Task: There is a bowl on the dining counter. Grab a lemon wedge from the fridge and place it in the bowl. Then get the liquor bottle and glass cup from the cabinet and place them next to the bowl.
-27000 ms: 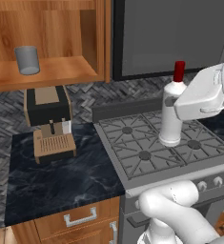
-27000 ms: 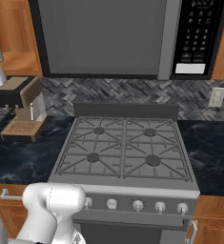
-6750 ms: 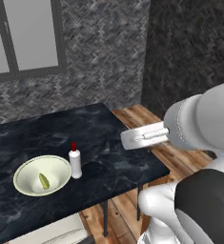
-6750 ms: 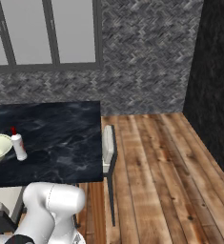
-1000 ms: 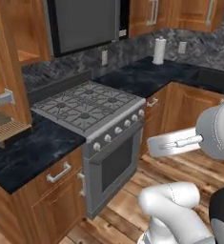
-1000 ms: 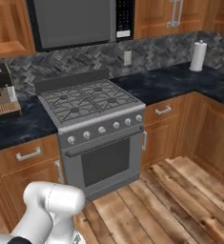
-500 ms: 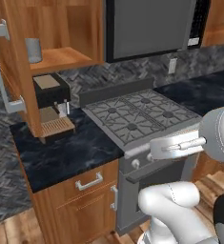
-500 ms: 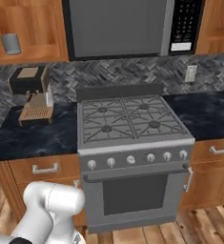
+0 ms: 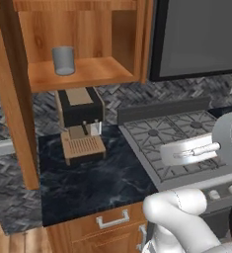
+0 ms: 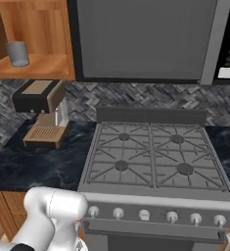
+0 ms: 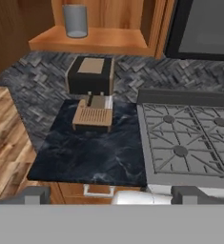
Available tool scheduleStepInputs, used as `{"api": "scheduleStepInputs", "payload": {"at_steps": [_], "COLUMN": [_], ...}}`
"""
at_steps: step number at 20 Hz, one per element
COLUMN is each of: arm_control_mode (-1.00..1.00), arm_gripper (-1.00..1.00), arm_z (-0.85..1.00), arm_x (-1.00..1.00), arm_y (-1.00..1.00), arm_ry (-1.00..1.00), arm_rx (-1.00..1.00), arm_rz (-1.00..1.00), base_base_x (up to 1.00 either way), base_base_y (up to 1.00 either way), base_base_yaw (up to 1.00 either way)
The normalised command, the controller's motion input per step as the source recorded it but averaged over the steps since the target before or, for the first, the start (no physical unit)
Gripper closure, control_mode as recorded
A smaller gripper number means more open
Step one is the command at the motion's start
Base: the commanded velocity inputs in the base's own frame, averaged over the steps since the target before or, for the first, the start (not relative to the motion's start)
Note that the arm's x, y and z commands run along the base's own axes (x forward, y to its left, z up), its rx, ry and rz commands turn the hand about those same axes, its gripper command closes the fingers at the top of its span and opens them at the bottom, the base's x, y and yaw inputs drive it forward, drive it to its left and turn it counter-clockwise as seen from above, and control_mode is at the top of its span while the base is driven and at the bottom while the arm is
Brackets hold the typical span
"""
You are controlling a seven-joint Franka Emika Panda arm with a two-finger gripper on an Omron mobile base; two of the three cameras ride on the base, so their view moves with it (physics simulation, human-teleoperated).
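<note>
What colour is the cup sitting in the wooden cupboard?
The glass cup is plain translucent grey, clearest in the left base view.

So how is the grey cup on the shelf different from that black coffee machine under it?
The glass cup is small, round and see-through grey; the coffee machine is much bigger, boxy and black with a wooden top and tray. The glass cup stands up on the shelf of the cabinet; the coffee machine sits lower, on the dark marble worktop. Both stand upright, left of the stove, with nothing touching them.
</note>
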Motion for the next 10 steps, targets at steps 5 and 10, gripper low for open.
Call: {"api": "scheduleStepInputs", "payload": {"at_steps": [5,10], "arm_control_mode": [1.0,1.0], "arm_gripper": [-1.0,-1.0], "arm_z": [0.0,0.0], "arm_x": [0.0,0.0], "arm_y": [0.0,0.0], "arm_ry": [0.0,0.0], "arm_rx": [0.0,0.0], "arm_rz": [0.0,0.0], "base_base_x": [0.75,0.97], "base_base_y": [-0.2,-0.03], "base_base_yaw": [0.24,0.12]}}
